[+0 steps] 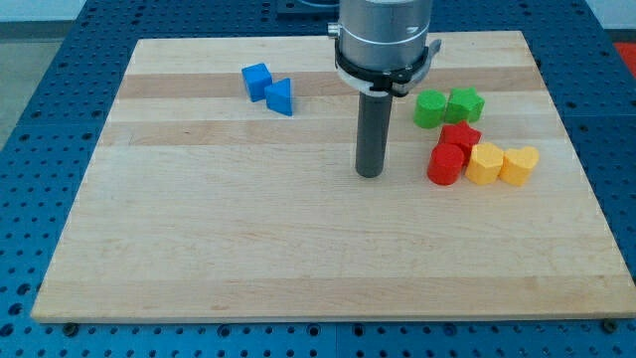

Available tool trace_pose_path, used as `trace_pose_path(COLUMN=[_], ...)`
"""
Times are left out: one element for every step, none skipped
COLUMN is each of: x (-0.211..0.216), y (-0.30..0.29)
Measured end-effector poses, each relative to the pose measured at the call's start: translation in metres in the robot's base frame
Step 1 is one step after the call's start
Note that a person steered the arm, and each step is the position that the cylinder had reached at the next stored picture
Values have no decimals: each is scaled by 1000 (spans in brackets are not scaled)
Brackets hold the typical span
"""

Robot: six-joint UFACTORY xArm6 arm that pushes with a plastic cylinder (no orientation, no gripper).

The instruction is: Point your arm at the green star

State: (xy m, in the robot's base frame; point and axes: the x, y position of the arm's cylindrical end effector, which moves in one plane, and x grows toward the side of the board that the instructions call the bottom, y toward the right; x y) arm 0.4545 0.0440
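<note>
The arm housing (385,40) is cut off by the view's top edge. The red star (462,136) is partly covered by the red cylinder (445,165) directly below it. The blue perforated bench (40,149) around the counter (248,239) runs off every edge.

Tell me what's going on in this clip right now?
An arm with a straight rod works over a wooden board. My tip rests left of the red cylinder, touching no block. The green star lies up and right of it, beside another green block.
</note>
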Motion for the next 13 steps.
trace_pose_path(x=[32,41,44,55,55,55,55,55,55,55,15,-50,-121], y=[3,50,102,104,99,84,63,43,38,-7,-18,-25,4])
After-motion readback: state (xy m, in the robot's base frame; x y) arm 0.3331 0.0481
